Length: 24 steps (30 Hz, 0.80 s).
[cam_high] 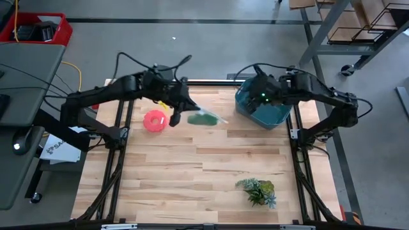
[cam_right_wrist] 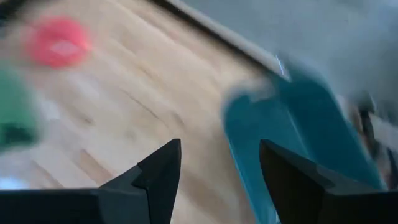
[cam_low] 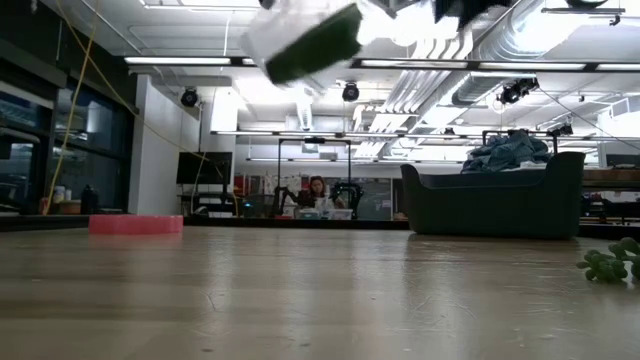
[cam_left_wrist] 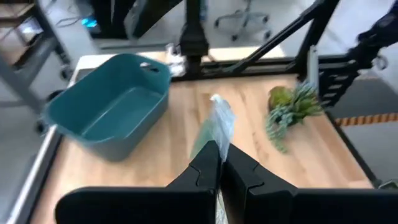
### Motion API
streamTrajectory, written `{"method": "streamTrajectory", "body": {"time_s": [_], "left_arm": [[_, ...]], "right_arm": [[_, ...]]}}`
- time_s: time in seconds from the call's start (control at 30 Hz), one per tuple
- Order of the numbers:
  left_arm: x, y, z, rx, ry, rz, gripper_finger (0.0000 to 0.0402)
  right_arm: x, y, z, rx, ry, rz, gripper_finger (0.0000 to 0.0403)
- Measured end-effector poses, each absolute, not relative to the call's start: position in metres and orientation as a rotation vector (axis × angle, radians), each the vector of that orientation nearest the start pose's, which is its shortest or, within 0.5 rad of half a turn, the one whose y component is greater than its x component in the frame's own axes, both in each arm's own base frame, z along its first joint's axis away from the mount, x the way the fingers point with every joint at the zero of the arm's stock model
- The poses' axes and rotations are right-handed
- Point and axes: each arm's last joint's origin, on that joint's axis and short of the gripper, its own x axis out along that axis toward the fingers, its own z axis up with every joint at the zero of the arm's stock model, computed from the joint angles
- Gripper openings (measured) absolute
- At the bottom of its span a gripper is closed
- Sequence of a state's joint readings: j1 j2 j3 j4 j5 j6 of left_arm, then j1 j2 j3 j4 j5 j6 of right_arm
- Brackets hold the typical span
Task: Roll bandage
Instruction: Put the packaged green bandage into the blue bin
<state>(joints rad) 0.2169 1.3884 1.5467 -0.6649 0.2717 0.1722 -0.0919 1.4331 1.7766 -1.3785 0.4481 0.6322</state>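
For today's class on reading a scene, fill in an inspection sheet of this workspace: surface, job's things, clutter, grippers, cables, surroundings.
Surface: wooden table, bare in the middle.
Job's things: green bandage inside a clear bag, held above the table.
Clutter: pink disc, plant sprig, teal tub.
Grippers: left gripper shut on the bag; right gripper open, empty, at the tub.
Cables: black ones on both arms; a yellow one off the table.
Surroundings: red crate, desk, shelving; a person far behind.

My right wrist view is smearing the teal tub (cam_right_wrist: pixel 298 130) at two o'clock; the bag (cam_left_wrist: pixel 217 127) is showing its green contents to me.
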Motion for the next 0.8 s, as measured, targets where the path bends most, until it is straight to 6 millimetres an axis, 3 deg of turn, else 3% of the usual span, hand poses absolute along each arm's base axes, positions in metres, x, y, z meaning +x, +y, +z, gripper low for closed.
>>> {"method": "streamTrajectory", "body": {"time_s": [0.13, 0.23, 0.4, 0.5, 0.8], "left_arm": [[0.295, 0.056, 0.394, 0.039, 0.411, -0.134, 0.0000], [0.299, 0.063, 0.387, 0.021, 0.352, -0.137, 0.0000], [0.302, 0.081, 0.379, -0.014, 0.231, -0.145, 0.0000], [0.300, 0.092, 0.375, -0.065, 0.214, -0.103, 0.0000], [0.293, 0.106, 0.374, -0.079, 0.216, -0.165, 0.0000]], "right_arm": [[0.224, -0.046, 0.391, 0.609, 0.998, -1.055, 0.0208], [0.221, -0.055, 0.366, 0.766, 0.981, -1.156, 0.0208], [0.212, -0.066, 0.316, 0.994, 0.985, -1.492, 0.0209], [0.205, -0.071, 0.293, 1.059, 0.966, -1.632, 0.0209], [0.215, -0.096, 0.242, 1.234, 0.823, -1.515, 0.0208]]}}
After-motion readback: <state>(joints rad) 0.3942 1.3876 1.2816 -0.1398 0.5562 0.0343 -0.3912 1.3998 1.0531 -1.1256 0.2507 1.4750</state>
